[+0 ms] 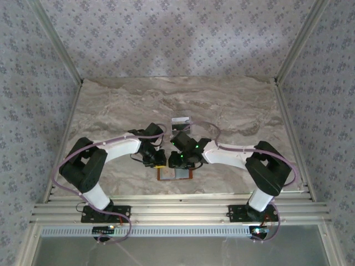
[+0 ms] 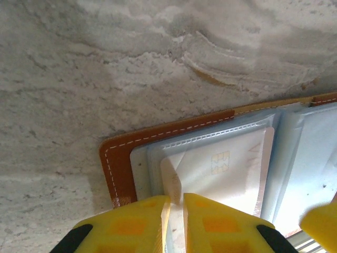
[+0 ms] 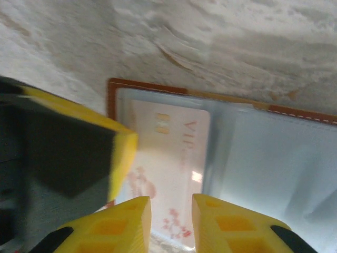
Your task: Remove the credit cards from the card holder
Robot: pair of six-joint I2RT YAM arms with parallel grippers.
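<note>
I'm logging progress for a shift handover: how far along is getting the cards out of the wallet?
Done: the card holder lies open on the table. In hand: the left end effector appears to pinch its sleeve edge, while the right end effector hovers open over the pink-white card. Left: that card sits inside its sleeve, not yet pulled out.

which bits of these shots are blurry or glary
left wrist: the left pincer is soft up close, the card holder stitching crisp; right wrist: soft overall, a glare spot on the pink-white card; top external: even light, faint shadows on the table.
</note>
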